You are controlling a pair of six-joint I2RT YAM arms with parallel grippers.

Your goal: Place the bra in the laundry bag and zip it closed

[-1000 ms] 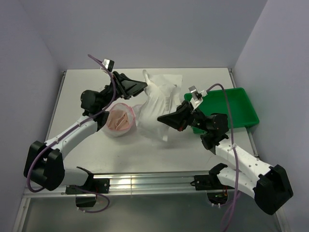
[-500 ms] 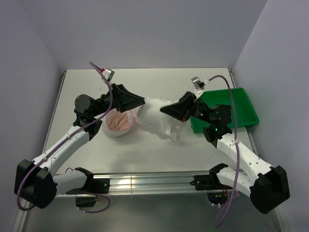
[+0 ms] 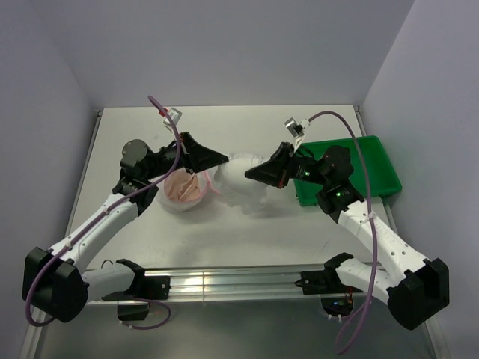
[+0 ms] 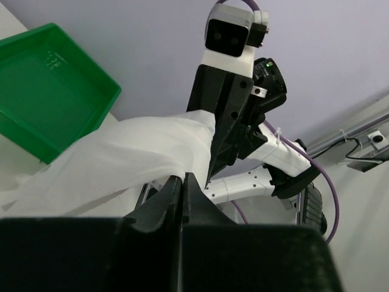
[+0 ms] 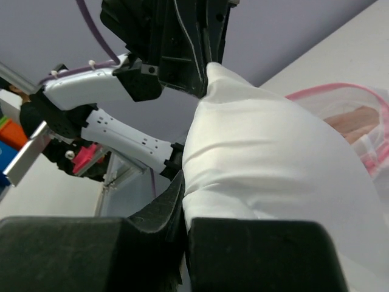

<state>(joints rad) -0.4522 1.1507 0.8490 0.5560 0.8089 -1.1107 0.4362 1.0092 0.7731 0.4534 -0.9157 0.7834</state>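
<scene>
A white cloth [image 3: 245, 191] is held bunched over the bench [image 3: 247, 235] between both arms. The right gripper [image 3: 249, 177] is clamped on one fold of it. The left gripper [image 3: 224, 158] is seen with its fingers pressed together, apparently pinching the opposite edge. The bra [image 3: 184, 187] is seen inside the laundry bag [image 3: 169, 203], which is set just left of the cloth. A green tray [image 3: 378, 161] is placed at the right.

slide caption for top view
Left fingers and right fingers pinch a white cloth beside the bra in the laundry bag
</scene>
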